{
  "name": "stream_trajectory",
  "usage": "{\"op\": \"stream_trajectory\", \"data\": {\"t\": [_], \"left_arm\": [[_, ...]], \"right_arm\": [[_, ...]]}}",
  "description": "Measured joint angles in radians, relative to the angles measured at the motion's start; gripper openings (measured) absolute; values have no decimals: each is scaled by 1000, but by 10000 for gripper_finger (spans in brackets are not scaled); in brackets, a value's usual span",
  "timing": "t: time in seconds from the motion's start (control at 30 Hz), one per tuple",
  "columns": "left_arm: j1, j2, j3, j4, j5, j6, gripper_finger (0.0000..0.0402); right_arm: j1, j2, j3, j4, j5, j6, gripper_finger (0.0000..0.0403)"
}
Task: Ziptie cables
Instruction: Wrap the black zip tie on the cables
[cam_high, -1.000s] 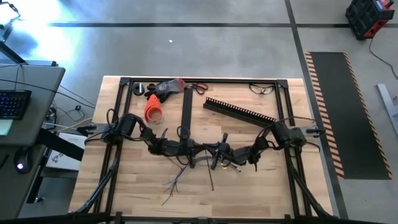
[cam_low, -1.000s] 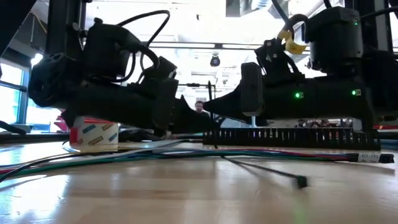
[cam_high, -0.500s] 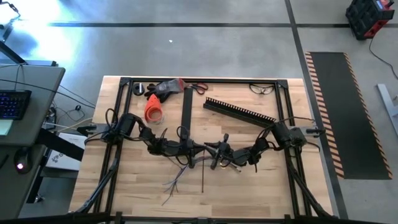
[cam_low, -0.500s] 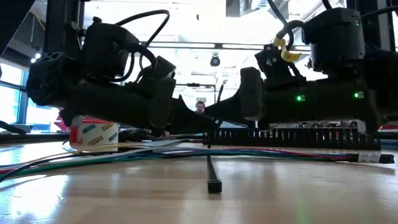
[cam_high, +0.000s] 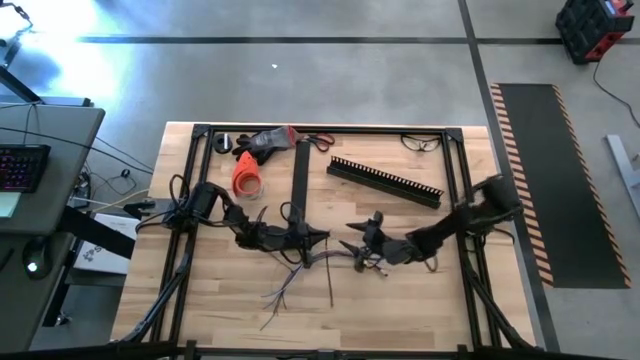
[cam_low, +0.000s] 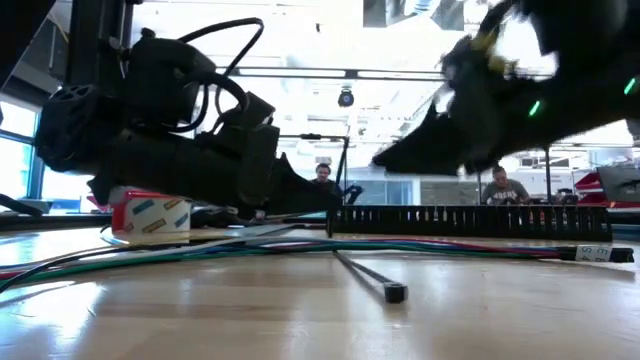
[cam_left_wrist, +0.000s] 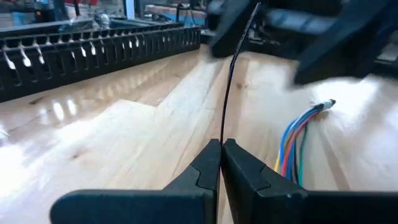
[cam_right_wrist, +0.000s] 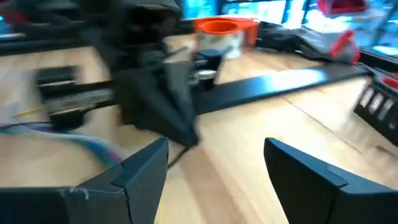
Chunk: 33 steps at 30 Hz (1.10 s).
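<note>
The cables (cam_high: 285, 288) lie on the table at mid-table, their splayed ends toward the near edge. They also show in the low view (cam_low: 180, 252) and in the left wrist view (cam_left_wrist: 295, 140). My left gripper (cam_high: 322, 238) is low over the cables and shut on a thin black zip tie (cam_left_wrist: 227, 93). My right gripper (cam_high: 352, 240) faces it from the right, a little apart. In the right wrist view my right gripper (cam_right_wrist: 216, 163) is open and holds nothing. My left gripper pinches the zip tie's strap (cam_left_wrist: 222, 134) between its two fingertips, coming about level from the table's left. One stretch of the strap runs on past the fingertips toward my right gripper. The tie's head end (cam_low: 395, 292) lies on the table toward the near edge.
A black comb-toothed channel (cam_high: 385, 180) lies slanted at the far right. A flat black strip (cam_high: 300, 175) lies beyond the grippers. An orange tape roll (cam_high: 246, 178), hand tools (cam_high: 268, 142) and glasses (cam_high: 422, 142) lie along the far edge. A black frame (cam_high: 195, 180) borders the table.
My right gripper has risen and drawn back toward the table's right edge, its arm swinging up and tilting. The zip tie's head end has swung across the table, first toward the left, then a little back to the right. My left gripper has kept its hold.
</note>
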Motion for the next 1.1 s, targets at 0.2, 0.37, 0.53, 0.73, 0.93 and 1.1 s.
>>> {"op": "stream_trajectory", "data": {"t": [0.2, 0.37, 0.53, 0.73, 0.93, 1.1], "left_arm": [[0, -1, 5, 1, 4, 27, 0], [-3, 0, 13, 11, 8, 52, 0], [-6, 0, 13, 23, 9, 70, 0], [-7, 1, 12, 27, 10, 76, 0], [-7, 2, 12, 21, 10, 76, 0], [-7, 2, 11, 20, 11, 76, 0]], "right_arm": [[-22, -150, 56, -125, -136, -162, 213], [-108, -132, 132, -159, -229, -198, 70], [-141, -110, 141, -196, -226, -153, 13], [-116, -58, 141, -144, -183, -158, 1], [-91, -70, 141, -68, -143, -213, 0], [-114, -61, 141, -164, -227, -106, 0]]}}
